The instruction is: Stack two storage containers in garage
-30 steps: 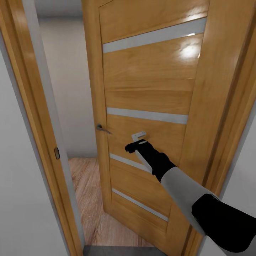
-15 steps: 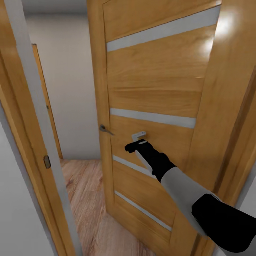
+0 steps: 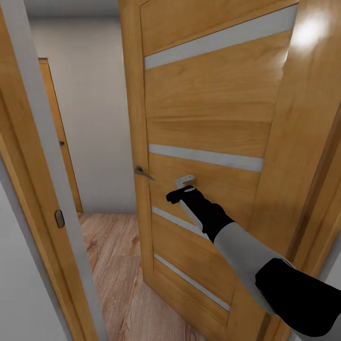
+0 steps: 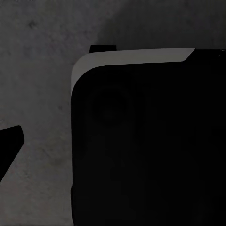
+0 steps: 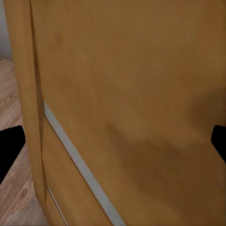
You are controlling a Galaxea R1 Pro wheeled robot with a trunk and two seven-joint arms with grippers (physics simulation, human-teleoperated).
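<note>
Since a second ago the whole head view has slid: the camera has advanced into the doorway, the grey strip at the threshold has dropped out of sight, and a second wooden door point(image 3: 59, 142) has come into sight in the hallway beyond. The right arm looks the same in the picture.

That arm reaches forward from the lower right, black upper link, pale forearm, black wrist, ending in the right gripper point(image 3: 182, 189) at the face of the wooden door point(image 3: 208, 109). Its fingers are spread wide with nothing between them; in the right wrist view one dark fingertip point(image 5: 9, 149) sits at each side edge with the door's honey panel and a pale inlay stripe point(image 5: 77, 167) close ahead. Whether the tips touch the wood cannot be told. The metal door handle point(image 3: 141, 172) lies just beyond the fingers, toward the door's free edge.

The left wrist view looks at dark mottled concrete floor point(image 4: 37, 70) and a black, grey-rimmed part of the robot point(image 4: 150, 141); one dark fingertip point(image 4: 9, 147) shows, so that gripper's opening cannot be judged.

Past the door, light wood plank floor point(image 3: 116, 265) runs to a beige wall point(image 3: 90, 113). No storage container is in sight.
</note>
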